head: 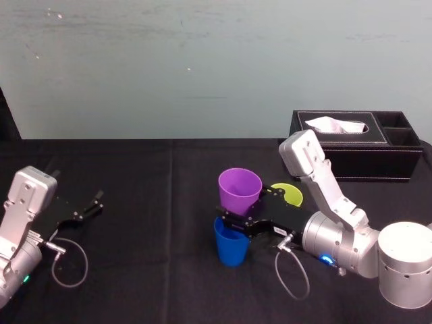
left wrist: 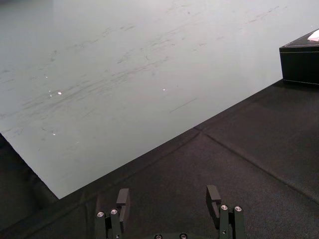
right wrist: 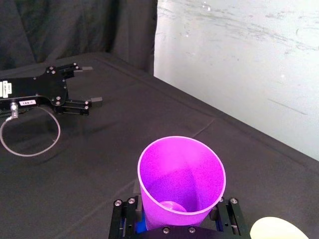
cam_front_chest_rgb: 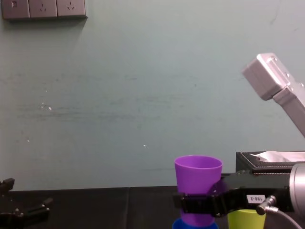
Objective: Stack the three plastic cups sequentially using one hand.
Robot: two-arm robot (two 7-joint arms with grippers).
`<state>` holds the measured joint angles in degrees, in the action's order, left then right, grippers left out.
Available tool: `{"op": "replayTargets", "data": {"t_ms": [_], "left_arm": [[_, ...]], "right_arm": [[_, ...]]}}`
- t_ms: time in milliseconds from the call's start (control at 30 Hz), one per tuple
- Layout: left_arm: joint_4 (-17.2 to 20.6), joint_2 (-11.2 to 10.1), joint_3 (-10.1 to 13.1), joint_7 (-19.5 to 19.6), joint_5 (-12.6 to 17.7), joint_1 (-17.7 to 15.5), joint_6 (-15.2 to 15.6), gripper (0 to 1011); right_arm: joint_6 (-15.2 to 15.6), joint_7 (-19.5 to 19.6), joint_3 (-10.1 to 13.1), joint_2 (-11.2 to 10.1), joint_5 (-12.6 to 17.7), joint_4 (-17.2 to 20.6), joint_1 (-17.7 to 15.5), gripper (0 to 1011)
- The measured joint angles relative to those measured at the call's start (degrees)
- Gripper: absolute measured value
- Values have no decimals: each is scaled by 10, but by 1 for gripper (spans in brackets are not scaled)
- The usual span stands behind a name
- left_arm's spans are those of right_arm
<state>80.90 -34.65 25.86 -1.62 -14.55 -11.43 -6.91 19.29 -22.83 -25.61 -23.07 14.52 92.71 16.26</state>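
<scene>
Right gripper (head: pixel 233 221), head view: grips the purple cup (head: pixel 239 187) by its lower wall, one finger on each side, and holds it upright directly over the blue cup (head: pixel 231 250). Locates the blue cup upright on the black tablecloth (head: pixel 148 270), near the table's middle. Locates the yellow-green cup (head: pixel 289 194) upright just behind the gripper body, apart from the other two. Locates the black tissue box (head: pixel 351 152) at the right rear. Locates the left gripper (head: pixel 88 208) low at the left, well apart from all three cups.

Left wrist view: shows both left fingers (left wrist: pixel 122 199) spread wide over bare cloth, with nothing between them.

Right wrist view: looks down into the open mouth of the purple cup. Confirms a finger (right wrist: pixel 230 219) pressed against each side of its wall. Reveals a sliver of blue beneath the purple base and part of the yellow-green rim beside the gripper.

Chest view: presents the purple cup upright, clamped near its base. Puts that base level with the blue rim; cannot tell whether the two touch. Places the yellow-green cup just beside them on the right, under the gripper body.
</scene>
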Motion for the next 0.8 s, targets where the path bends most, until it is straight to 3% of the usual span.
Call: {"op": "replayTargets", "data": {"t_ms": [800], "left_arm": [[0, 0, 0, 0, 0, 0, 0, 1000]], "right_arm": [[-25, -6, -15, 14, -8, -43, 12, 718]]}}
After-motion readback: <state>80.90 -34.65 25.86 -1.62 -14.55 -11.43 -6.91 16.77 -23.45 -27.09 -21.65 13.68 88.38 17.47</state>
